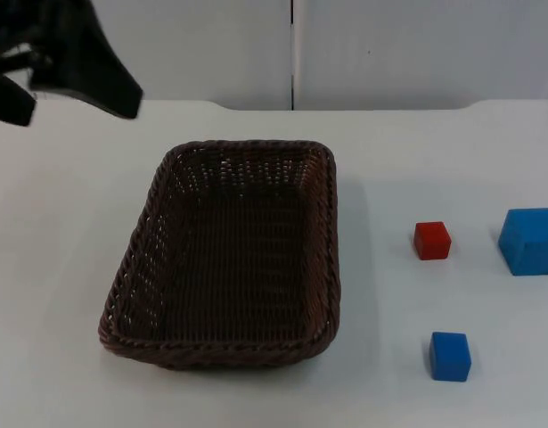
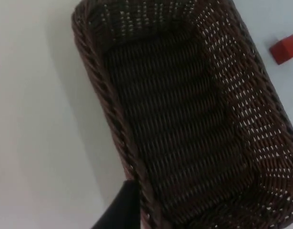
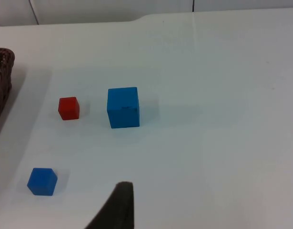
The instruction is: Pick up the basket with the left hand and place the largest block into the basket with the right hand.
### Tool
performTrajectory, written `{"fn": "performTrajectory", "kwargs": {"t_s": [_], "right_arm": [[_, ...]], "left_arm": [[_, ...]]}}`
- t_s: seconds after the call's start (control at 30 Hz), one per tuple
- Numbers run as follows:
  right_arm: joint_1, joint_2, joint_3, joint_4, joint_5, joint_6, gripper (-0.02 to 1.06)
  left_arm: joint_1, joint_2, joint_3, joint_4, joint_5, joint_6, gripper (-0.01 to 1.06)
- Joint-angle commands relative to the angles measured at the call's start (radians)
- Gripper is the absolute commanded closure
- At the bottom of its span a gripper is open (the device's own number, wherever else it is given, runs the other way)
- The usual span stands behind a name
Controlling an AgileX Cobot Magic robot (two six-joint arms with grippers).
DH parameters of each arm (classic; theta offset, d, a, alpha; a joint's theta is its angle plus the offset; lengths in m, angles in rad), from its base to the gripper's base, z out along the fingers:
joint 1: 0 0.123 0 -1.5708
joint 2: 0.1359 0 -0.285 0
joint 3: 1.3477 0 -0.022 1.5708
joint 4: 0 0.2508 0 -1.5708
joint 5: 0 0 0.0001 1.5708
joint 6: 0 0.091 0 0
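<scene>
Nothing is done yet: left gripper, upper left of the top view, hovers above the table, grasp state undeterminable. Basket sits left of centre, long axis running top to bottom. Largest blue block rests at right edge, untouched. Right gripper waits, state likewise undeterminable.

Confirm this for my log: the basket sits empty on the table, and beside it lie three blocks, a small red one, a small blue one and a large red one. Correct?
Not quite. The large block is blue, not red, as the top view shows. The rest holds: the basket sits empty on the table, with a small red block and a small blue block beside it.
</scene>
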Motion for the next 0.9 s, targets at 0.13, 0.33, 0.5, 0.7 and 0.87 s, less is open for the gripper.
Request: {"fn": "performTrajectory", "kwargs": {"t_s": [0.13, 0.33, 0.5, 0.7, 0.87], "right_arm": [[-0.008, -0.003, 0.002, -0.002, -0.006, -0.007, -0.01], [-0.008, -0.003, 0.002, -0.002, -0.006, -0.007, -0.01], [-0.008, -0.003, 0.002, -0.002, -0.006, -0.007, -0.01], [-0.008, -0.003, 0.002, -0.002, -0.006, -0.007, -0.01], [-0.008, -0.003, 0.002, -0.002, -0.006, -0.007, -0.01]], "left_arm": [[-0.032, 0.094, -0.026, 0.046, -0.064, -0.077, 0.04], [-0.032, 0.206, -0.067, 0.090, -0.076, -0.126, 0.04], [-0.036, 0.285, -0.111, 0.090, -0.061, -0.129, 0.04], [-0.044, 0.371, -0.138, 0.093, -0.074, -0.137, 0.04], [-0.044, 0.432, -0.155, 0.089, -0.098, -0.139, 0.04]]}}
